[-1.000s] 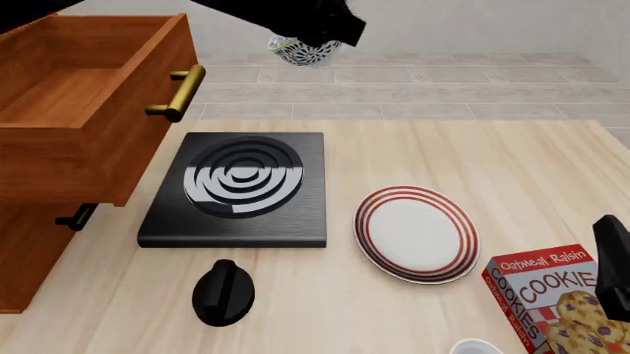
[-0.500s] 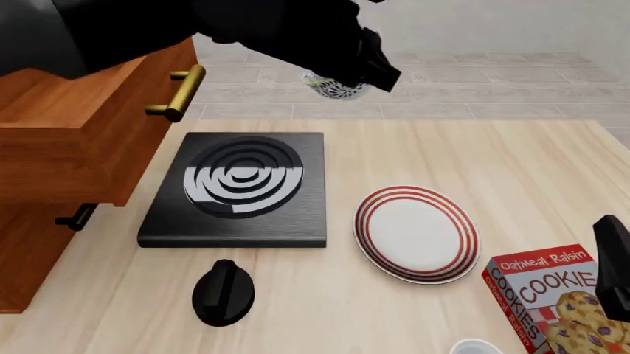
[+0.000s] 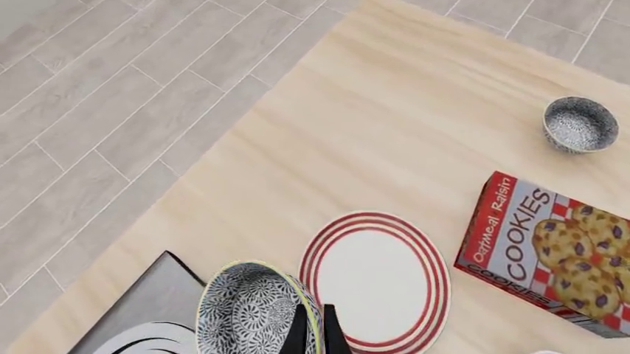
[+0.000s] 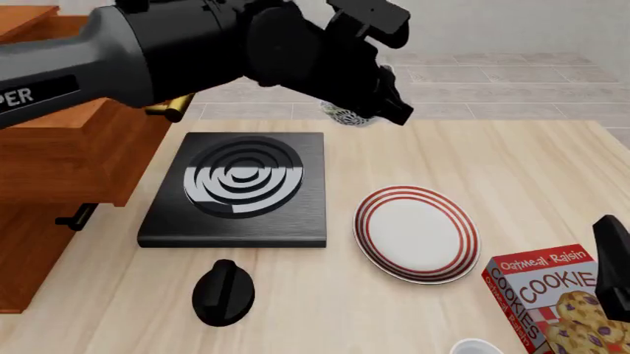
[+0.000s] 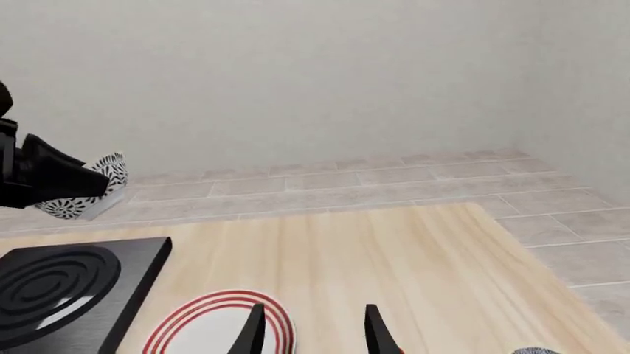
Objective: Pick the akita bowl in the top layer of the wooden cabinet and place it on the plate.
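So over the last second the left arm swung the bowl [image 4: 344, 114] out from near the open top drawer [image 4: 69, 140] and lower toward the desk [image 4: 512, 169]. It's now in the air past the stove's [image 4: 241, 188] far right corner, not over the plate [image 4: 417, 232] yet. The left end effector [image 3: 313, 332] is pinched on the bowl's rim. The right end effector [image 5: 310, 332] sits open low by the cookies box, holding nothing. Looks like mid-carry, with the drop on the plate still to do.
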Controlling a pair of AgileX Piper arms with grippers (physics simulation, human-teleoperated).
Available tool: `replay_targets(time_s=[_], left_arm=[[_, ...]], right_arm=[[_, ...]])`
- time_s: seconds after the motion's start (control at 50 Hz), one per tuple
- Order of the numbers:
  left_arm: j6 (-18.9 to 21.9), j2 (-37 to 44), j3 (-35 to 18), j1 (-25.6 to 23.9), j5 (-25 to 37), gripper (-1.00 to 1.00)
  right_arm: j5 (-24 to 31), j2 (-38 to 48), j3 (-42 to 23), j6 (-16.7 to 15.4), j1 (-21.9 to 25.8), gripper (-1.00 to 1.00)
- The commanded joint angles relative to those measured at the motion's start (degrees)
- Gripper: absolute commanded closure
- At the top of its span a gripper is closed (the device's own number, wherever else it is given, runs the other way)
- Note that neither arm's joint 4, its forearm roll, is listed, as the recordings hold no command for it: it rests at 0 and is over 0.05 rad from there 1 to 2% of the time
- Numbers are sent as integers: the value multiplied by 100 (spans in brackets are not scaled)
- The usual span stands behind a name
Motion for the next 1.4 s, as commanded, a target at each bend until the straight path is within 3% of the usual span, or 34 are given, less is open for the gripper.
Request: replay_targets(time_s=[0.02, 1.4], left_arm=[[19, 221, 38, -46, -191, 100], [-254, 1133, 146, -431, -683, 100]], right_arm=[[1, -1, 8, 3, -4, -100], [-10, -11, 84, 36, -23, -100]])
